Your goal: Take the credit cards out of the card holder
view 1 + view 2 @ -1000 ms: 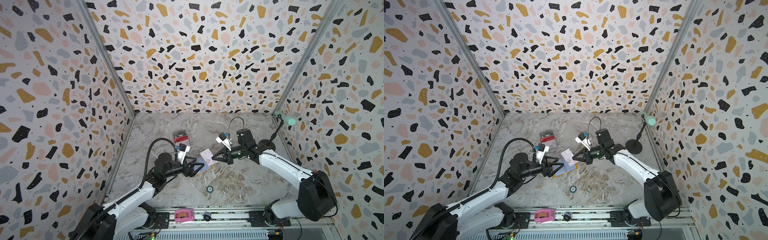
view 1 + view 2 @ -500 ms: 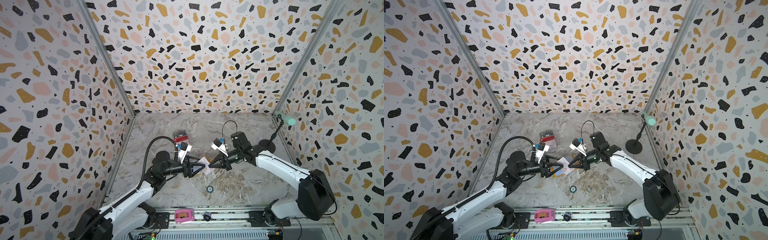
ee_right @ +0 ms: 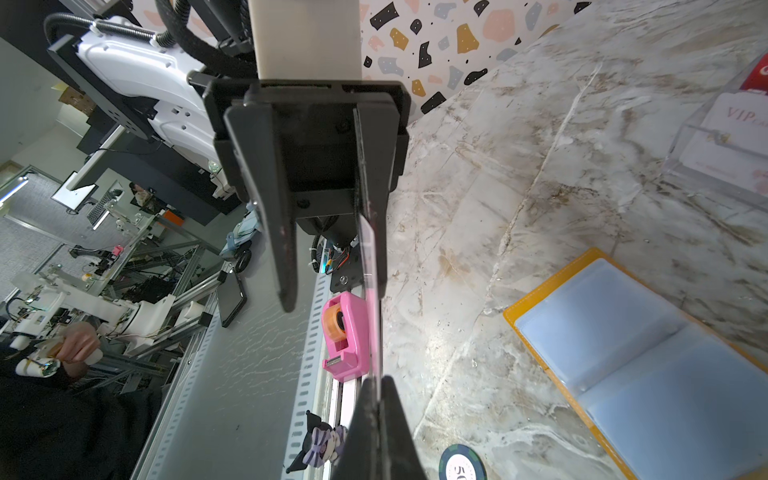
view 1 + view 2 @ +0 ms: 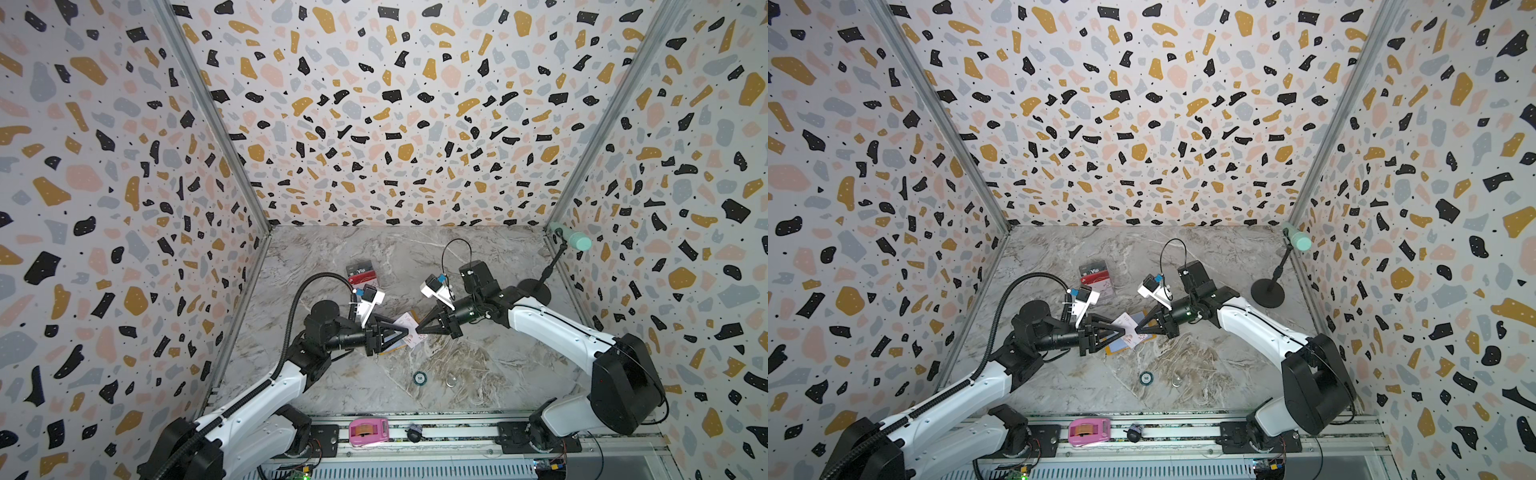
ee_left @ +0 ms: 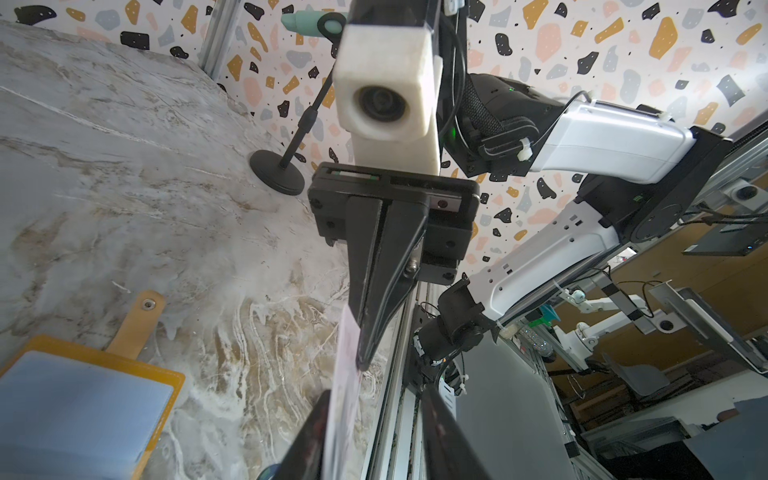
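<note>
Arms have converged; right claw (image 4: 419, 331) clamps the card (image 4: 405, 321), left claw (image 4: 404, 331) has narrowed around its other end, jaws apart. Releasing early would drop it.

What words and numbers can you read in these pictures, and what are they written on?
"Vip": on the black plastic card standing in the clear acrylic stand.
"VIP": on the white card in the same stand.
"50": on the round dark chip.
Faint print on the lifted pale pink-white card: too blurred to read.
</note>
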You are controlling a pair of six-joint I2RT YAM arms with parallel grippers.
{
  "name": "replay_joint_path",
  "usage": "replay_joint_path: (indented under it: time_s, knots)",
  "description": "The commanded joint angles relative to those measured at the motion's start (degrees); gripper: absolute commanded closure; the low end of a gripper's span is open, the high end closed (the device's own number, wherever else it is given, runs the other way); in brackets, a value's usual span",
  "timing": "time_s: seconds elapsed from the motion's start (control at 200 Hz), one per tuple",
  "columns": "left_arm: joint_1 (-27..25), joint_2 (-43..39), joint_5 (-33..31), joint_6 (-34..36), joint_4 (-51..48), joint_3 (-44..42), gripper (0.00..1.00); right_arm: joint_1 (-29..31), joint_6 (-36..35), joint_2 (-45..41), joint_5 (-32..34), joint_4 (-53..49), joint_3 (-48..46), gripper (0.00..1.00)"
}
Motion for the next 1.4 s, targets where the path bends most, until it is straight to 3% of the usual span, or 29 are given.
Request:
replay_joint_path:
  time_s: [0.0,0.29,0.35,0.501,0.561,0.646,0.861,1.056,1.151,1.396]
  knots:
    - [0.18,0.53,1.38,1.37,0.48,2.41,0.73,0.17,-1.22,0.28,-0.28,-1.62,2.25,1.00]
    - [0.18,1.35,1.12,1.27,0.76,2.76,0.92,0.06,-0.55,0.01,1.86,-1.54,2.23,1.00]
    - [0.14,1.41,0.78,1.26,0.70,2.89,1.00,0.07,0.09,-0.24,2.65,-1.02,2.15,0.93]
    - [0.18,1.26,-0.87,1.28,0.58,2.90,1.00,-0.44,2.79,-2.80,4.56,2.79,0.27,0.69]
    - [0.18,1.06,-1.56,1.27,0.80,2.90,1.00,-0.98,5.18,-4.69,5.37,6.07,-1.60,0.55]
    - [0.16,0.71,-2.40,1.40,1.76,2.57,1.00,-2.06,12.82,-8.52,6.04,17.00,-6.72,0.41]
    - [0.18,0.81,-5.44,-1.75,8.35,1.63,1.00,-2.34,32.87,-17.72,11.18,46.37,-21.42,0.21]
    - [0.18,0.68,-10.00,-7.44,20.14,-0.79,1.00,-0.12,48.35,-19.38,19.40,70.77,-31.15,0.20]
    - [0.18,0.69,-12.56,-10.56,25.88,-2.19,1.00,1.52,51.09,-18.78,23.13,76.69,-32.82,0.20]
    - [0.17,-0.33,-17.09,-13.89,26.38,-2.82,1.00,4.02,54.37,-14.78,25.06,83.76,-31.19,0.29]
